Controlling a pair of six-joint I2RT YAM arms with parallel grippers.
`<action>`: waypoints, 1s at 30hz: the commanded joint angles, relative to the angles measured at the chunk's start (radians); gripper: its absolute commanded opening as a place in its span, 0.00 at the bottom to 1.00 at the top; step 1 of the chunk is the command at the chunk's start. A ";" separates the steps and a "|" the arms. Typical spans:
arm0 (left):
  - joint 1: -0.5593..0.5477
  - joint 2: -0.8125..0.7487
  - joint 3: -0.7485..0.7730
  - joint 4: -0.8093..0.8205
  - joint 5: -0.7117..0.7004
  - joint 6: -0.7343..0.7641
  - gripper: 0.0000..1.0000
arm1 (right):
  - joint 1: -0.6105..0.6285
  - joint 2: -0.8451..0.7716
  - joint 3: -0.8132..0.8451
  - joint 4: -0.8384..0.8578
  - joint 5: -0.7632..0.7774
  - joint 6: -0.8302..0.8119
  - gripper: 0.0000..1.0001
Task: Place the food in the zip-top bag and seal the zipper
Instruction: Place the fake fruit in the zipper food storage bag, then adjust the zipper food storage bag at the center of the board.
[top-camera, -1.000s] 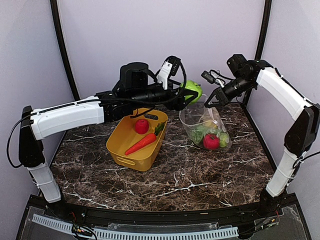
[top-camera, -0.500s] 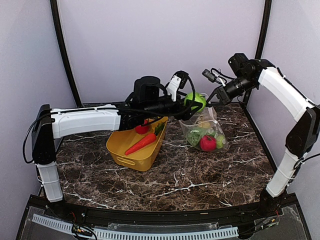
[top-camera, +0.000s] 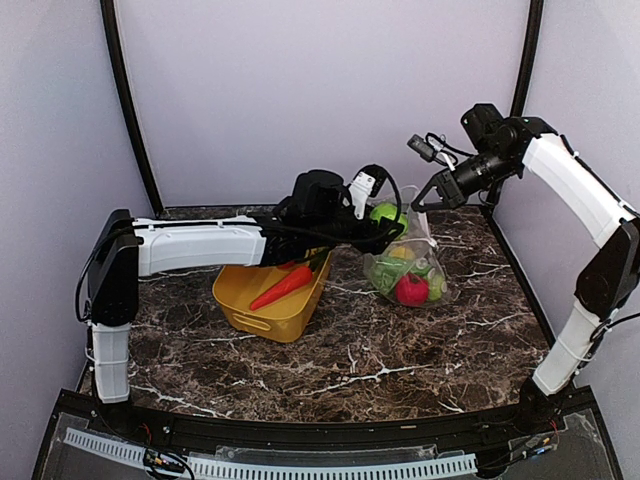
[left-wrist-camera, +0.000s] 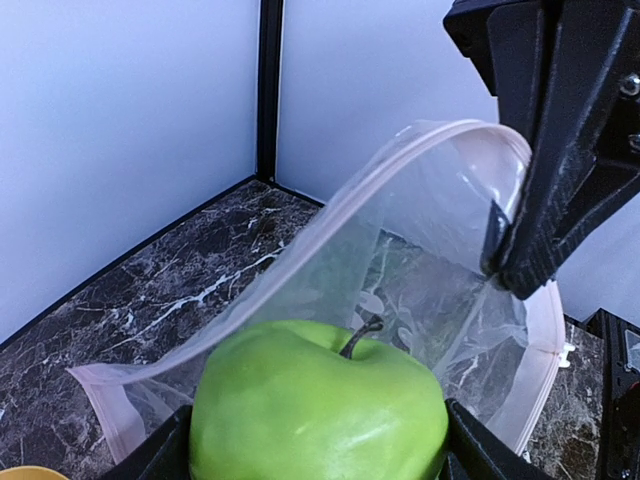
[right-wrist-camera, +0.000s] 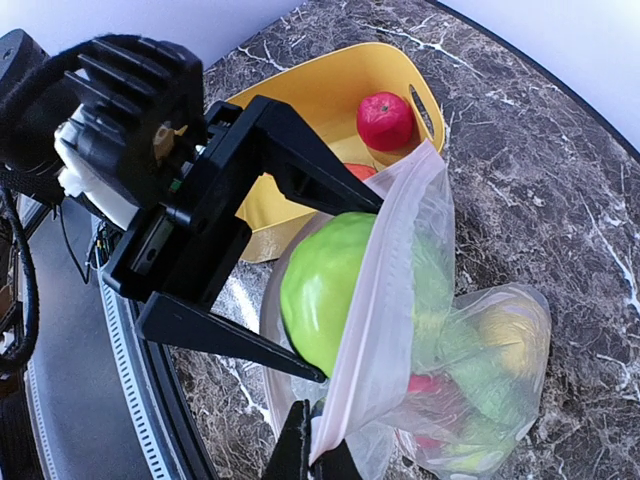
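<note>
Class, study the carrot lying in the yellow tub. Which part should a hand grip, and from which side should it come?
Grip the carrot across its thicker middle, coming straight down from above. It lies flat and slanted in the tub, whose walls would block a sideways approach. The grip should therefore close across its long axis. The tapered tip would likely slip.
</note>
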 joint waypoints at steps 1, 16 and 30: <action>-0.005 0.012 0.057 -0.068 -0.040 0.002 0.60 | 0.007 -0.035 -0.007 0.009 -0.032 -0.011 0.00; -0.005 -0.056 0.134 -0.137 -0.020 0.029 0.94 | 0.006 -0.026 -0.002 0.011 -0.023 -0.006 0.00; 0.000 -0.236 0.001 -0.284 -0.333 -0.152 0.77 | 0.005 -0.010 -0.007 0.018 0.009 -0.009 0.00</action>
